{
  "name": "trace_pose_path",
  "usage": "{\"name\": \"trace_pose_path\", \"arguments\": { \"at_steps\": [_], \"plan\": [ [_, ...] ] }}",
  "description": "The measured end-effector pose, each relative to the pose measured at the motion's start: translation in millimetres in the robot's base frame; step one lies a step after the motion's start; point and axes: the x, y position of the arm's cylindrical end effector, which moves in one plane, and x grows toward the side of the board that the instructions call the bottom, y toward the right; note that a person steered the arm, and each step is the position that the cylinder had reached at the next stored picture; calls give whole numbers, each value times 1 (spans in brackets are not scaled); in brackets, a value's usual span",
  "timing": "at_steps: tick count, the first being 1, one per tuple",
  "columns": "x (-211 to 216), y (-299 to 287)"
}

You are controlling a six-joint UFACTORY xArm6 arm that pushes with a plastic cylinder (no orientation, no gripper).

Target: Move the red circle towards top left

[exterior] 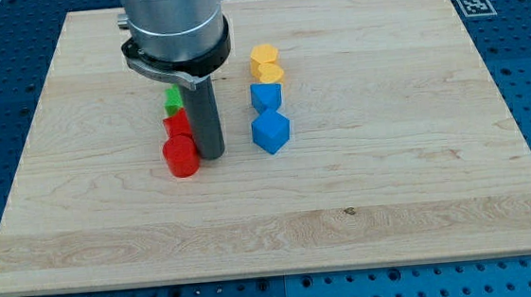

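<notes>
Red circle (181, 158) sat nearest, left of centre on the wooden board (393, 205), w/ the rod's tip (212, 155) touching its right side; no claw, nothing held. Behind: another red block (177, 125), green block (174, 101). Right: two blue blocks (271, 131), (265, 97), then two yellow (268, 73), (263, 57). Far-right corner marker (475, 5), unreadable.

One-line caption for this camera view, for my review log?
My tip rests just right of the red circle on the wooden board, yellow and blue blocks farther right.
</notes>
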Motion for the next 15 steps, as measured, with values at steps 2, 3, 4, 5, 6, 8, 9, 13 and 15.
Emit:
{"name": "trace_pose_path", "arguments": {
  "at_steps": [2, 3, 4, 5, 6, 8, 9, 13, 15],
  "plan": [
    [29, -46],
    [47, -55],
    [66, -70],
    [56, -72],
    [24, -72],
    [18, -100],
    [17, -118],
    [-40, -119],
    [-78, -118]
  ]
}}
